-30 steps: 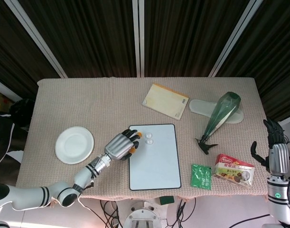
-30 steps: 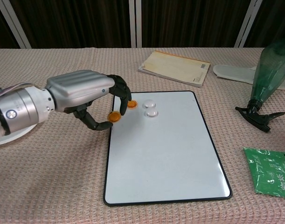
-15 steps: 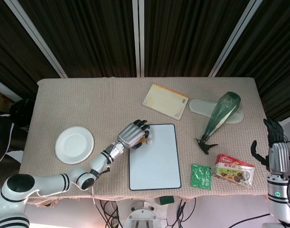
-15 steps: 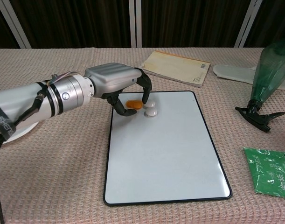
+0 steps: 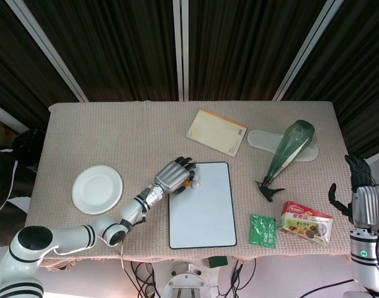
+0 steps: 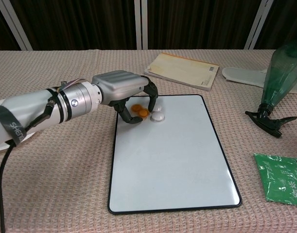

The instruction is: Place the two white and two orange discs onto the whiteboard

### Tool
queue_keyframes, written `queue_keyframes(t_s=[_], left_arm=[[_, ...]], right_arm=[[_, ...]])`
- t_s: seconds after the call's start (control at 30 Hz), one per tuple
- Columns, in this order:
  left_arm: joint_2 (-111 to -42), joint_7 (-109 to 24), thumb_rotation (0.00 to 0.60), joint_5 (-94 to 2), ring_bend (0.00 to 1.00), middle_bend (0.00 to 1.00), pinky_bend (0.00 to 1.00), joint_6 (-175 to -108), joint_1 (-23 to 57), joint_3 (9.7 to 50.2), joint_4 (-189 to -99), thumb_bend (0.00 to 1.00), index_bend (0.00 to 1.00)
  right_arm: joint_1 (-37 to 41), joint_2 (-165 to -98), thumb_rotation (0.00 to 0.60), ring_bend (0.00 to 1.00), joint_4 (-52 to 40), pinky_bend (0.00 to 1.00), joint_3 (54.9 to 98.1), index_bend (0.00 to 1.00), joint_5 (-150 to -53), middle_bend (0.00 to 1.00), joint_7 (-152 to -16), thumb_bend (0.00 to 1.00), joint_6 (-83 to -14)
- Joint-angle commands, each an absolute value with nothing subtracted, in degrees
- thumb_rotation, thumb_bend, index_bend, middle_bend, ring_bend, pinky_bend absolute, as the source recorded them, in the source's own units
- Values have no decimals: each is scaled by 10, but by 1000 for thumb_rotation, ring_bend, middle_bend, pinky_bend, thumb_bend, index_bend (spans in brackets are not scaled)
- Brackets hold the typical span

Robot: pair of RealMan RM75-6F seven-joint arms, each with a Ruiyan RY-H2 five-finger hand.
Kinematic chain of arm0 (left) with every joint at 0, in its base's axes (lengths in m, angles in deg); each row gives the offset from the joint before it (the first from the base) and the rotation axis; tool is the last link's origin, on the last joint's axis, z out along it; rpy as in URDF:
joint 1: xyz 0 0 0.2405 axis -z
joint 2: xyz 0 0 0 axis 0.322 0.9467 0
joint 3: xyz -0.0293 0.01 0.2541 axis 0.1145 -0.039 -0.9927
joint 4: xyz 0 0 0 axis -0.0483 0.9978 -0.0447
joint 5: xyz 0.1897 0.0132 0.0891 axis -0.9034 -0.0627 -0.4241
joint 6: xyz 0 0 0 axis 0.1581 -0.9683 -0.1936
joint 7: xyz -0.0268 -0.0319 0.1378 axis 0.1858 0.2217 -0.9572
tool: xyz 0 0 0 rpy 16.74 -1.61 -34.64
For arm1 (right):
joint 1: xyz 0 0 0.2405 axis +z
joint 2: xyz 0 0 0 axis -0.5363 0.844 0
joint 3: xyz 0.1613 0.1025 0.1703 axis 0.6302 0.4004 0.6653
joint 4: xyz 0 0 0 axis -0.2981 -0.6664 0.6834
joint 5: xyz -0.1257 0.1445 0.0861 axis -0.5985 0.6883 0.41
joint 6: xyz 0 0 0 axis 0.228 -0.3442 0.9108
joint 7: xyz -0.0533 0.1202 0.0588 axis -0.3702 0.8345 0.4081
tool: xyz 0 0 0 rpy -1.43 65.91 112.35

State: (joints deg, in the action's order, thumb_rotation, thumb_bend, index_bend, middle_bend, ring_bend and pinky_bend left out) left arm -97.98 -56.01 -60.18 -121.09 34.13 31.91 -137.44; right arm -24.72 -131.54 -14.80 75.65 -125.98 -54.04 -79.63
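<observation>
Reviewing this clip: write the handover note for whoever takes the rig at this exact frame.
Left hand: arched over the whiteboard's top-left corner, fingers curled around two orange discs; whether it grips one is unclear.
Right hand: off the table's right edge, holding nothing, fingers apart.
Discs: both white discs show on the board beside the orange ones.
Left: confirm release of the orange discs, withdraw.

Head view looks steeply down from above; chest view sits low, near the shared whiteboard [image 5: 201, 204].
</observation>
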Motion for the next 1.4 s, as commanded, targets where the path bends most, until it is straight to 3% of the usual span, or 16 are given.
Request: queue_keyframes(t_s=[0.03,0.47,0.73,1.4], left_arm=[[-977,-562,600,-601,81,194,171,-1213,341,316,-1378,315,510],[-972,-562,600,-597,82,194,170,-1217,340,304,-1387,315,502],[-972,-561,600,-597,81,195,169,-1216,341,299,-1380,315,424],[-965,-570,600,-592,81,185,167,-1222,339,292,-1391,315,364]], right_arm=[[-247,-1315,600,0,-148,0,757,81,-1260,8,-541,586,-797],[-247,-1315,600,0,-145,0,758,81,-1259,7,-546,590,-796],[-246,-1314,600,0,-147,0,756,82,-1256,7,-543,604,-787],[-246,-1315,600,0,-149,0,756,83,-1258,7,-543,609,-790]])
